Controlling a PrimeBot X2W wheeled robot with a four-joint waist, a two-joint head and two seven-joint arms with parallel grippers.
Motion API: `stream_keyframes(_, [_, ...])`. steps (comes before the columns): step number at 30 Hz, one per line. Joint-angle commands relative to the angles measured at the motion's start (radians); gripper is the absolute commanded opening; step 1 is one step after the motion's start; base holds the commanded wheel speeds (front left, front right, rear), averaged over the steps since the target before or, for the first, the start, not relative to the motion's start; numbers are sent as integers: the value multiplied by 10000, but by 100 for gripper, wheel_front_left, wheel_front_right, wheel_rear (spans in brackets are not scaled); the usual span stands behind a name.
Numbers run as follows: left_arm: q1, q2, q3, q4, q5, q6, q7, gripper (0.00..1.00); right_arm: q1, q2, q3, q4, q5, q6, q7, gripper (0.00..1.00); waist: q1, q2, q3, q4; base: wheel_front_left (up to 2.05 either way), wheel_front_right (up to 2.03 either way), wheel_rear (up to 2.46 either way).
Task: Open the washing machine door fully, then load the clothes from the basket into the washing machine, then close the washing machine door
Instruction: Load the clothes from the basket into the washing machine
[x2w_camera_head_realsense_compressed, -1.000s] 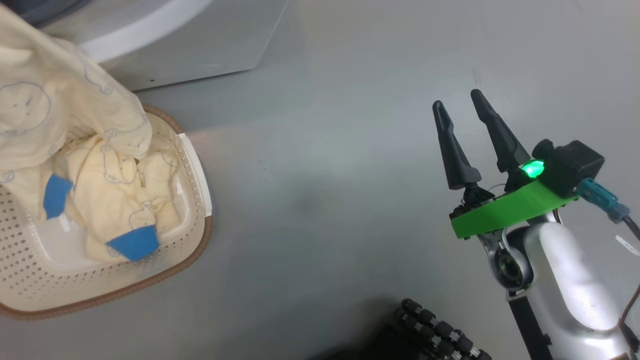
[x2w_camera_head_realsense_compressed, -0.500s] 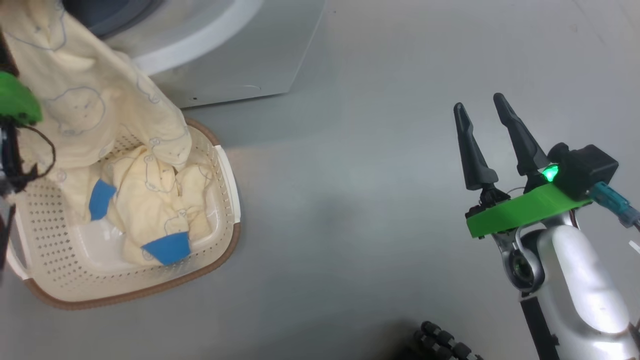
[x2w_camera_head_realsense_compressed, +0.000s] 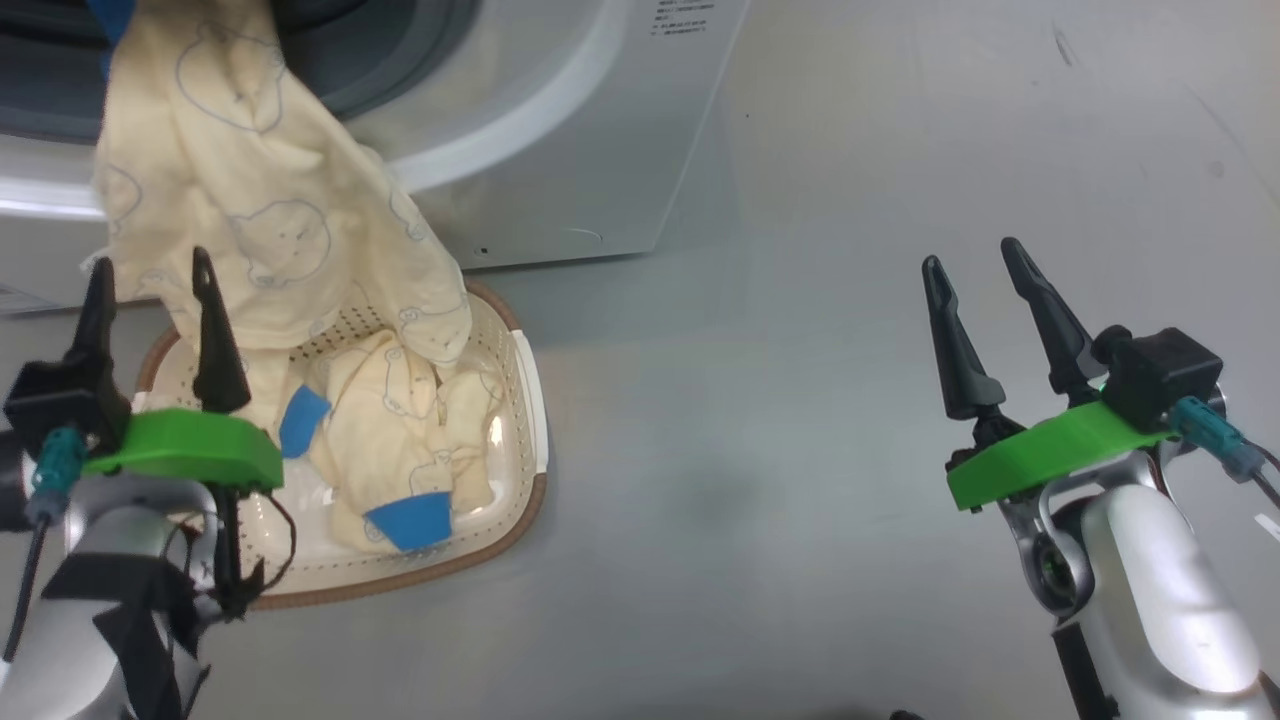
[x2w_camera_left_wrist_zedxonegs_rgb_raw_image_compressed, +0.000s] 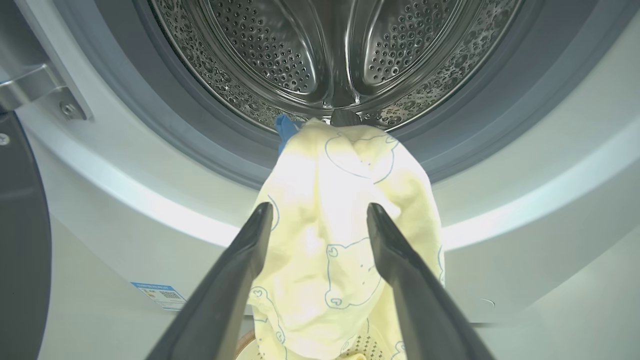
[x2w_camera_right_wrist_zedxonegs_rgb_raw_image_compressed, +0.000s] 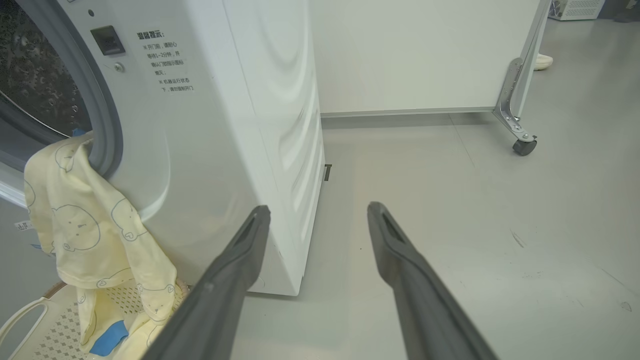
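Head view: washing machine (x2w_camera_head_realsense_compressed: 560, 150) sits far left on the grey floor (x2w_camera_head_realsense_compressed: 800, 450), white front, opening uncovered. Left wrist view: steel drum (x2w_camera_left_wrist_zedxonegs_rgb_raw_image_compressed: 325, 50) in plain sight, grey gasket (x2w_camera_left_wrist_zedxonegs_rgb_raw_image_compressed: 165, 115) round it. The door (x2w_camera_left_wrist_zedxonegs_rgb_raw_image_compressed: 22, 240) is swung open at the left, just a dark edge seen, by the metal hinge (x2w_camera_left_wrist_zedxonegs_rgb_raw_image_compressed: 35, 92). Small blue sticker (x2w_camera_left_wrist_zedxonegs_rgb_raw_image_compressed: 160, 295) low on the front.

Basket (x2w_camera_head_realsense_compressed: 530, 400) is on the floor just near of the machine, cream with a brown rim. One cream bear-print garment (x2w_camera_head_realsense_compressed: 260, 200) hangs from the lip of the opening down into the basket, top end over the gasket, blue trim at the drum edge. More clothes (x2w_camera_head_realsense_compressed: 400, 440) lie bunched in the basket, a blue cuff (x2w_camera_head_realsense_compressed: 410, 520) on the near side.

Left gripper (x2w_camera_head_realsense_compressed: 152, 262) is over the basket's left side, pointed at the hanging garment, jaws wide, gripping nothing; can't tell if it touches the cloth. Right gripper (x2w_camera_head_realsense_compressed: 971, 253) is well off to the right above bare floor, jaws wide, nothing in them.

Right wrist view: white panel on a caster (x2w_camera_right_wrist_zedxonegs_rgb_raw_image_compressed: 524, 146), far right.
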Motion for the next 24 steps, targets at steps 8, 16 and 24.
stream_keyframes(8, [1100,-32,-42,-762,104,340,-51,100,405,-83,70,131,-327,37,-95,100,1,-1,-1078,632,0,0,0])
stream_keyframes(16, [1855,-262,-385,-814,135,474,-47,100,789,-83,18,321,-472,37,-51,100,1,-1,-1944,925,0,0,0])
stream_keyframes(24, [2295,-331,-514,-757,59,579,13,100,1344,-83,-32,105,-432,37,166,100,1,-1,-2673,1016,0,0,0])
